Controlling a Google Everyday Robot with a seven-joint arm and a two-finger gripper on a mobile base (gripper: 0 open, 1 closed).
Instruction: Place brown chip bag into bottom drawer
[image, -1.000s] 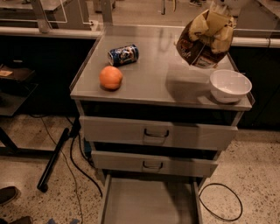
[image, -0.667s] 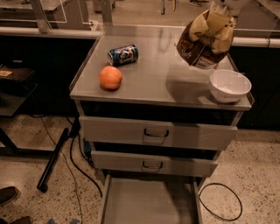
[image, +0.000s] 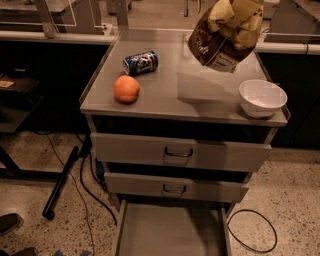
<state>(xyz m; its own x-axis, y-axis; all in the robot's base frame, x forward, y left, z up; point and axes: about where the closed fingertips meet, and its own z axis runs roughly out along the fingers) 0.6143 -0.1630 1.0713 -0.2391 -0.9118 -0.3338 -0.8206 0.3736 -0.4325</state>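
Note:
The brown chip bag (image: 224, 35) hangs in the air above the back right of the cabinet top (image: 195, 95), dark brown below and tan-yellow above. My gripper (image: 241, 4) is at the top edge of the view, mostly cut off, shut on the bag's upper end. The bag casts a shadow on the top beneath it. The bottom drawer (image: 172, 232) is pulled open at the bottom of the view, showing its flat grey floor with nothing in it. It lies well below and in front of the bag.
An orange (image: 126, 89) and a blue drink can (image: 141, 62) lie on the left of the cabinet top. A white bowl (image: 262, 97) stands at the right edge. The two upper drawers (image: 179, 152) are closed. Cables (image: 252, 230) lie on the floor.
The bag has risen a little and shifted slightly left with my gripper. The orange, can, bowl and drawers have not moved.

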